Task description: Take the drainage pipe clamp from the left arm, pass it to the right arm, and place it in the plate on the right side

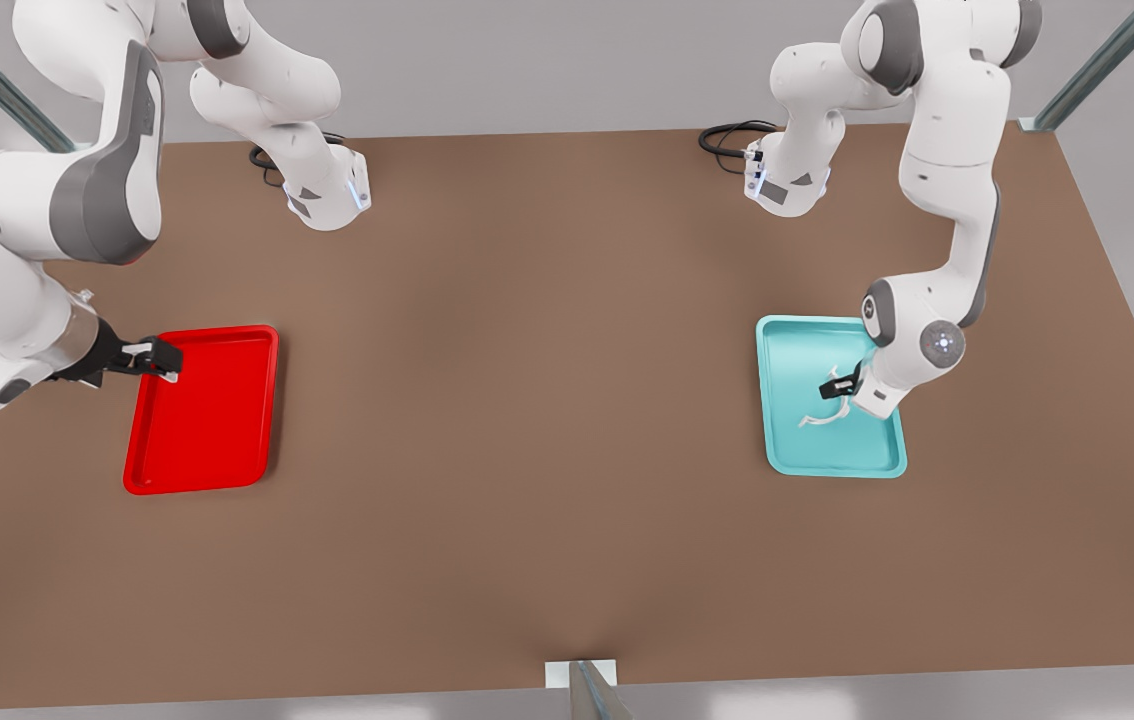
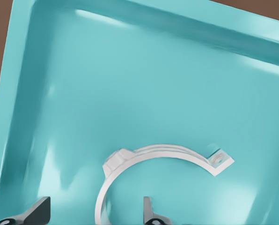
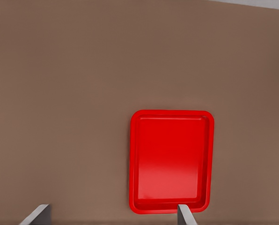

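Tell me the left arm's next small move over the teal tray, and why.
Probably lower the left gripper slightly and close. The drainage pipe clamp lies in the teal tray, its strip between the open fingers and not yet gripped. The right gripper waits, open, by the plate.

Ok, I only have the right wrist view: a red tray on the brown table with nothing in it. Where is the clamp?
Observer: The drainage pipe clamp is in the teal tray, on the front view's right.
Operator: Is the left claw on it?
Observer: The left claw is low over it, open, with its fingers on either side of the arc. It is not closed.
Operator: And my right claw?
Observer: The right claw hovers open at a corner of the plate, on the front view's left.
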You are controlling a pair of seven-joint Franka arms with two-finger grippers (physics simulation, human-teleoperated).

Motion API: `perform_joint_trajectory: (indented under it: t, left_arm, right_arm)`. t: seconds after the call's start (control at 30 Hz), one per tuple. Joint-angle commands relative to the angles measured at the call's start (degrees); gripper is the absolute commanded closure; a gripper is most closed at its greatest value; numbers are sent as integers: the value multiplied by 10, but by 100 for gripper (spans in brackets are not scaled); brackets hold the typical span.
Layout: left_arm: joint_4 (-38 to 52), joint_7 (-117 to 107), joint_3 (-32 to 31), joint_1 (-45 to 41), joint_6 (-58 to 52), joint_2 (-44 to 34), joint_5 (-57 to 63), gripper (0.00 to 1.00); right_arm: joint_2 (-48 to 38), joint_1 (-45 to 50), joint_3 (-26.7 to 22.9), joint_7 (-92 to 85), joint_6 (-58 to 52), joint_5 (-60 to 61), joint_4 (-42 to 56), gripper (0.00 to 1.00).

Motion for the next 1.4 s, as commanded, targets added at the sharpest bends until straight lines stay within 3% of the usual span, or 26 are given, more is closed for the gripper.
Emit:
perform_joint_trajectory:
  t: [0.0, 0.03, 0.3, 0.37, 0.57, 0.87, 0.9, 1.0, 1.37]
  left_arm:
    - [0, -80, 0, 0, 11, 2, 1, 21]
    - [0, -80, 0, 0, 10, 1, 1, 33]
    - [0, -76, -4, 3, -5, -8, 1, 33]
    - [-1, -78, -4, 2, -5, -8, 1, 46]
    - [-1, -75, -4, 2, -16, -8, 1, 63]
    - [0, -76, -4, 1, -16, -2, 2, 62]
    - [0, -78, -4, 1, -16, -3, 1, 72]
    - [0, -79, -4, 1, -15, -2, 1, 78]
    - [38, -52, -9, 2, -63, -51, 3, 79]
  right_arm:
    - [0, 0, 0, -1, 0, 0, 0, 0]
    - [0, 0, 0, 0, -1, 0, -1, 0]
    - [1, 0, 0, -1, -1, 0, -6, 0]
    - [1, 0, 0, -1, -1, 0, -6, 0]
    - [1, 0, 0, -2, -4, 0, -7, 0]
    - [5, -1, 0, -2, -4, -1, -10, 0]
    - [4, -1, -1, -2, -4, -1, -10, 0]
    - [-2, -1, -1, -2, -4, -6, -3, 0]
    - [13, 3, -6, -2, 21, -1, 26, 0]
